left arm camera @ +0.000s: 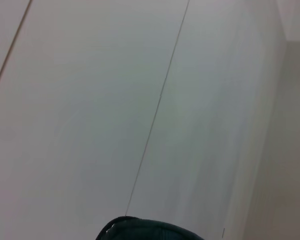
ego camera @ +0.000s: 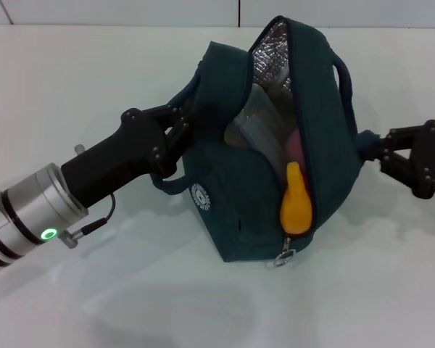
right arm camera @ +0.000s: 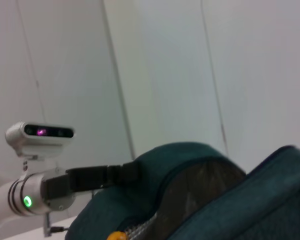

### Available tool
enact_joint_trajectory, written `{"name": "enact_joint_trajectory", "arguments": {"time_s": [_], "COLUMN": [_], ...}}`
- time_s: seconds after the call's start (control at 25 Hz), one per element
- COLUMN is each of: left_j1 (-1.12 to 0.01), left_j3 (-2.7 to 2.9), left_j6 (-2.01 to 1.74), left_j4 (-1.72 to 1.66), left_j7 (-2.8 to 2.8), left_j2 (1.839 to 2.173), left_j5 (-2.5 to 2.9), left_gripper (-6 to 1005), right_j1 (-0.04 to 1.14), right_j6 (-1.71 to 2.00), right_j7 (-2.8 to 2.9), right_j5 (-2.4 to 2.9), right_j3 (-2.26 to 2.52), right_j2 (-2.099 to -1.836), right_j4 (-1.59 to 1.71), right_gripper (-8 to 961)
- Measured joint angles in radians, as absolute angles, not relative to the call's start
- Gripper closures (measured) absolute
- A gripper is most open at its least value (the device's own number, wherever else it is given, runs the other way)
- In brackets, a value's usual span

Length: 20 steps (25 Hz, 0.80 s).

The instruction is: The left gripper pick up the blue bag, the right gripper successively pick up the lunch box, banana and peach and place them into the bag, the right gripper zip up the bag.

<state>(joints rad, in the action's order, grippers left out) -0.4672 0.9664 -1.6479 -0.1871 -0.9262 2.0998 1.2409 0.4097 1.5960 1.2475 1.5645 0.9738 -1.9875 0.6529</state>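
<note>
Zip pull: we see the small metal zipper tab (ego camera: 284,255) at the near, low end of the open mouth.
Bag: dark blue fabric bag (ego camera: 232,210) on the white table (ego camera: 130,304), yellow banana (ego camera: 296,205) poking out.
Left gripper (ego camera: 180,119): clamped on the bag's far-left edge.
Right gripper (ego camera: 377,154): beside the bag's right wall, jaws narrow, grasp unclear; the zip runs away from the tab toward the far top.

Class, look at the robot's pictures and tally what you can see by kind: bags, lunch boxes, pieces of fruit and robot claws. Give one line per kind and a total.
Bags: 1, the blue bag
Lunch boxes: 1, the lunch box inside it
Fruit: 2, the banana and the peach
Claws: 2, the left claw and the right claw
Total: 6
</note>
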Motion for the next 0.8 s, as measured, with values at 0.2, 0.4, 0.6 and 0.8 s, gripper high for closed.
{"name": "enact_joint_trajectory", "arguments": {"time_s": [0.2,0.4,0.6,0.8], "left_j1": [-0.469,-0.470,-0.471,-0.471], "left_j3": [0.962,0.963,0.962,0.965], "left_j6": [-1.642,-1.621,-1.614,-1.599], "left_j4": [-0.186,-0.180,-0.176,-0.175], "left_j7": [-0.921,-0.911,-0.908,-0.908], "left_j2": [2.100,2.100,2.100,2.100], "left_j5": [1.238,1.217,1.206,1.190], "left_gripper": [949,946,944,942], "right_j1": [0.371,0.360,0.343,0.337], "right_j6": [1.602,1.603,1.623,1.671], "right_j7": [1.239,1.226,1.169,1.161], "right_j5": [1.539,1.536,1.471,1.584], "right_j3": [0.959,0.891,0.846,0.857], "right_j2": [-1.993,-2.004,-2.008,-1.996], "right_j4": [0.700,0.709,0.686,0.746], "right_gripper": [861,729,558,558]}}
